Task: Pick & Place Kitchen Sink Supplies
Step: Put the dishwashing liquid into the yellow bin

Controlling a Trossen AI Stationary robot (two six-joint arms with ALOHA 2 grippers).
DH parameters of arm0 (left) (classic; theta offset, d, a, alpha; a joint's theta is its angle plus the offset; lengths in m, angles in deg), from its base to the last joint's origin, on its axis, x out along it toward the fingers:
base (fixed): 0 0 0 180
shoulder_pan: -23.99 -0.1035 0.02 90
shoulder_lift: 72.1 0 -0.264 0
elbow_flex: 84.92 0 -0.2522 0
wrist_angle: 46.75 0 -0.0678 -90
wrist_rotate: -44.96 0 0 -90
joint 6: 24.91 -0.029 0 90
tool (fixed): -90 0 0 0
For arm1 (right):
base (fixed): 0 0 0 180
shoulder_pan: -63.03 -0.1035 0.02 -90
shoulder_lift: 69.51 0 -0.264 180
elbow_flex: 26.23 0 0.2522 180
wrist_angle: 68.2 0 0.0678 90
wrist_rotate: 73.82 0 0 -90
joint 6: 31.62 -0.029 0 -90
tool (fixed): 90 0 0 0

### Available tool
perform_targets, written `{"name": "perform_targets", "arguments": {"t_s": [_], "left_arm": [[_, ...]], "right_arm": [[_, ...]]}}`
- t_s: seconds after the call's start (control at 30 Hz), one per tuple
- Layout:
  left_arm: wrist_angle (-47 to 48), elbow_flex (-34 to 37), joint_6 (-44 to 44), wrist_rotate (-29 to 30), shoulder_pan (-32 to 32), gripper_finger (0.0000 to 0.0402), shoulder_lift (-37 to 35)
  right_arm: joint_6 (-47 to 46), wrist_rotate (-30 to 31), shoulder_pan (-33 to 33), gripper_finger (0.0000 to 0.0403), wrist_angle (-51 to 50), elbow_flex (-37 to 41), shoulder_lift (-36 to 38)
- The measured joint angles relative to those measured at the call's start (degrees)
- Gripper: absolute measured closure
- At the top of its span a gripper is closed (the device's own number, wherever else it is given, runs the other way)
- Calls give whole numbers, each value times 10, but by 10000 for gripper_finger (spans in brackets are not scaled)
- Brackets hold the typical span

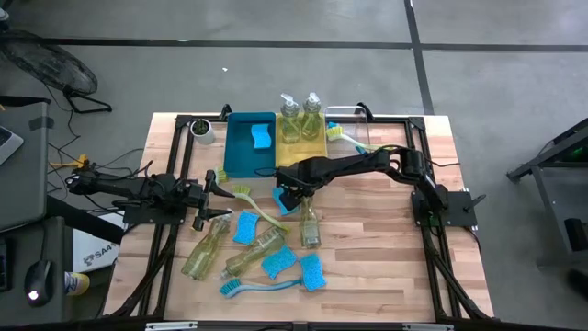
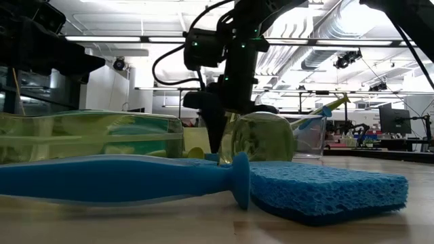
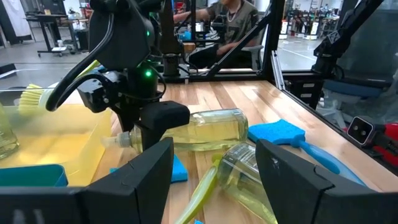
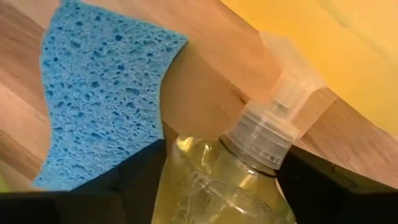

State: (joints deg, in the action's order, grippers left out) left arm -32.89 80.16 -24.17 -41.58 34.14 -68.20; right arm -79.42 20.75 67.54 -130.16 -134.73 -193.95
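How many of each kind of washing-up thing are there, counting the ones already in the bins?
Soap bottles: 5
Sponges: 5
Brushes: at least 4
Total: at least 14

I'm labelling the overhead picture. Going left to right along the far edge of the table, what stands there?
Small white cup → blue bin holding a sponge → yellow tray with two soap bottles → clear container.
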Motion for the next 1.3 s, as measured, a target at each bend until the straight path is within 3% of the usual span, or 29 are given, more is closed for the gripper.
{"name": "perform_targets", "arguments": {"t_s": [0.17, 0.4, 0.77, 1.3], "left_arm": [[0, 0, 5, 0, 0, 179, 0], [0, 0, 10, 0, 0, 179, 0], [0, 0, 11, 0, 0, 179, 0], [1, 0, 30, 0, 0, 179, 1]], "right_arm": [[-2, -12, -3, 159, -13, 0, 0], [-9, -19, -5, 163, -18, -1, 1], [-33, -35, -8, 96, -53, 1, 8], [-159, 2, -52, 89, -100, 0, 39]]}}
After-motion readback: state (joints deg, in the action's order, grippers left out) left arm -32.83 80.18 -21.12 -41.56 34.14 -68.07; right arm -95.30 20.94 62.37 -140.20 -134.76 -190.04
